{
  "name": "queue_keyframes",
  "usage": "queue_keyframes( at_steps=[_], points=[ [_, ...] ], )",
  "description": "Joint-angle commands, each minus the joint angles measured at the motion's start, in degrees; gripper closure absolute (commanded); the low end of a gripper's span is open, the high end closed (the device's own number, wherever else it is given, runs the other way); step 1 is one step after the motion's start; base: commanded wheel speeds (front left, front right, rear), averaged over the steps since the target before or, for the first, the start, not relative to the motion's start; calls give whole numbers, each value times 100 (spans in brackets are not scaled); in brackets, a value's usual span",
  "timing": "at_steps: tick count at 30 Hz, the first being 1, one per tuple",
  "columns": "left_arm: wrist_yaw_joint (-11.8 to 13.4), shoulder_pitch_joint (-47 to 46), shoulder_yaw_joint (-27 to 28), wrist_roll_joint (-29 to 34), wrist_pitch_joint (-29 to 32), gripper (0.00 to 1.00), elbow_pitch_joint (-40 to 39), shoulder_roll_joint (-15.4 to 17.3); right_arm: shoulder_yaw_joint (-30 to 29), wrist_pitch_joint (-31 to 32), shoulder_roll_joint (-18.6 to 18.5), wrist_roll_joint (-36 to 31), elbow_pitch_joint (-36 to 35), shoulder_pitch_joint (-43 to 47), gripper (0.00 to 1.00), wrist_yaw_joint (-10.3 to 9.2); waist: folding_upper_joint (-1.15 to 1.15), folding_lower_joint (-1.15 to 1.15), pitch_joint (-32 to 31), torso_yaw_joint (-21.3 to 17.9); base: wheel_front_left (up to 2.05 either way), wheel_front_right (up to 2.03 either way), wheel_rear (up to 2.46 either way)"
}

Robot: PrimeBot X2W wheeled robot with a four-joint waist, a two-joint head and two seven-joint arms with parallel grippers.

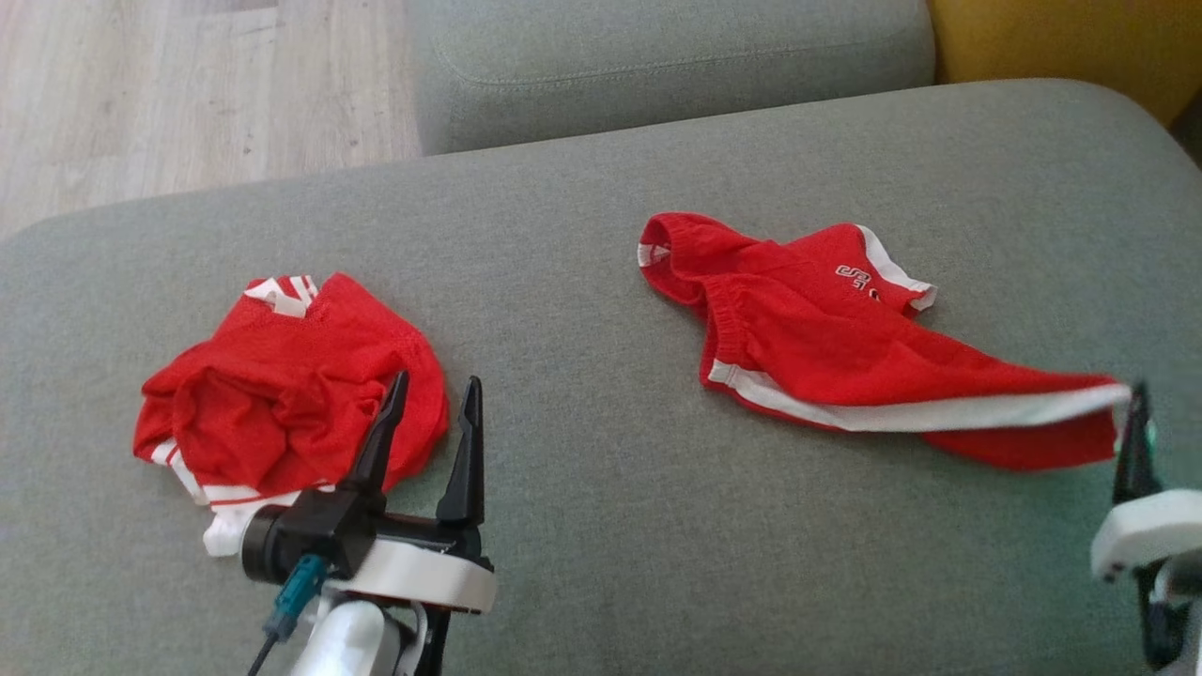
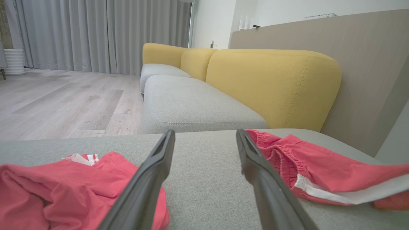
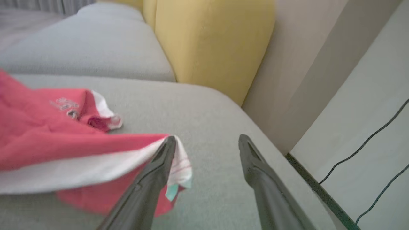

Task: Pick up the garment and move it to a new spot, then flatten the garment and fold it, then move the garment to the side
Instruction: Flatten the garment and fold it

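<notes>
The right gripper (image 3: 207, 139) stands with its two fingers spread apart, not clamped. The white-edged hem corner (image 3: 179, 159) of the garment (image 1: 845, 347) rests against one finger and seems lifted off the cushion (snagged there or only brushing it, I cannot say). From that corner the red shorts run left and away across the grey sofa seat (image 1: 601, 235), waistband at the far end. They look drawn out long, I'd judge as a start on flattening. The white lettering (image 1: 855, 275) on the leg and a white tag (image 1: 650, 253) at the waistband are too small to read. The left gripper (image 1: 437, 380), likewise splayed and empty, hovers at the near left, just beside a second red garment (image 1: 282, 385), crumpled, its white markings illegible.
</notes>
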Motion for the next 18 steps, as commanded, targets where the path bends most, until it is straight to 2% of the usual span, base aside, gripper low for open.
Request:
queue_keyframes(
  at_steps=[1, 4, 9, 14, 18],
  points=[
    [-19, -201, 221, 66, -55, 0, -160, -4, 108, -261, -68, 238, -378, -320, 0, -4, 0, 0, 27, -4, 0, 0, 0],
    [-34, -209, 226, 80, -55, 0, -152, -6, 187, -478, -68, 443, -494, -350, 0, -4, 0, 0, 48, 0, 0, 0, 0],
    [-87, -267, 202, 125, -55, 0, -135, -11, 638, -888, -68, 930, -789, -322, 0, -4, 0, 0, 98, 63, 0, 0, 0],
    [-110, -329, 197, 154, -55, 0, -141, -9, 1749, -1053, -68, 1438, -968, -158, 0, -4, 0, 0, 165, 215, 0, 0, 0],
    [-137, -375, 159, 163, -55, 0, -136, -16, 2744, -995, -68, 1479, -647, -118, 0, -4, 0, 0, 253, 375, 0, 0, 0]
  ],
)
